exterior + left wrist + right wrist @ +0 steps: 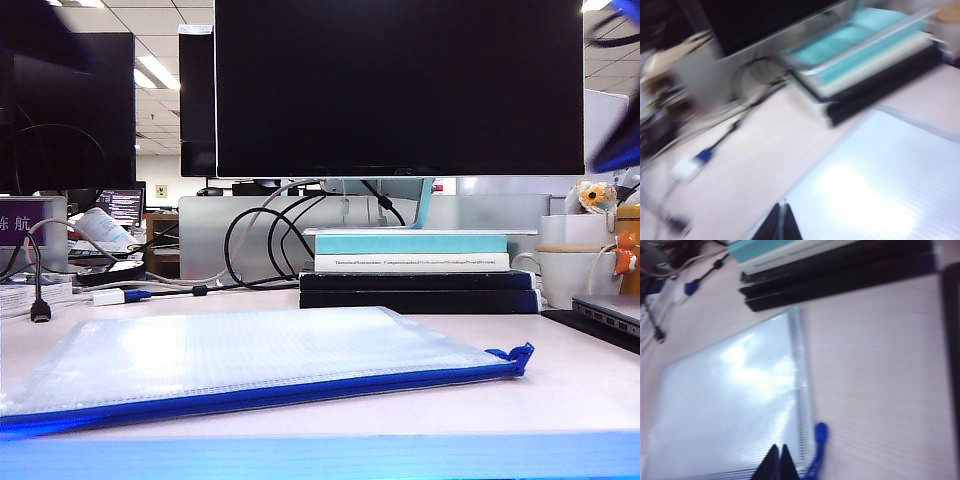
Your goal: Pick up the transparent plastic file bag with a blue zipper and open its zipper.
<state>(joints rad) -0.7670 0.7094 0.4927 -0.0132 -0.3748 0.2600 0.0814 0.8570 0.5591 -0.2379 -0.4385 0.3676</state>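
A pale, pinkish-white desk [590, 385] fills the near ground of an office lit by ceiling panels. At far left in the exterior view a dark screen stands over a purple name plate [22, 221], loose black cables [262, 240] and a small white adapter with a blue plug [112, 296]. Lying flat on the desk is the file bag [240, 355] — translucent, mesh-gridded — with its blue zipper [250, 398] along the near edge and the pull tab [520, 357] at the right end. Behind it a large black monitor [400, 85] rises over stacked books [418, 268], with white mugs [575, 270] farther right.

Only blurred parts of the two grippers show at the edges of the exterior view. The left wrist view is heavily motion-blurred; the left gripper [782, 226], jaws together, is cut off at the frame edge over the bag's corner. In the softer right wrist view the right gripper [776, 463], jaws likewise together, hangs over the bag just beside the pull tab — whether either touches the plastic cannot be told.
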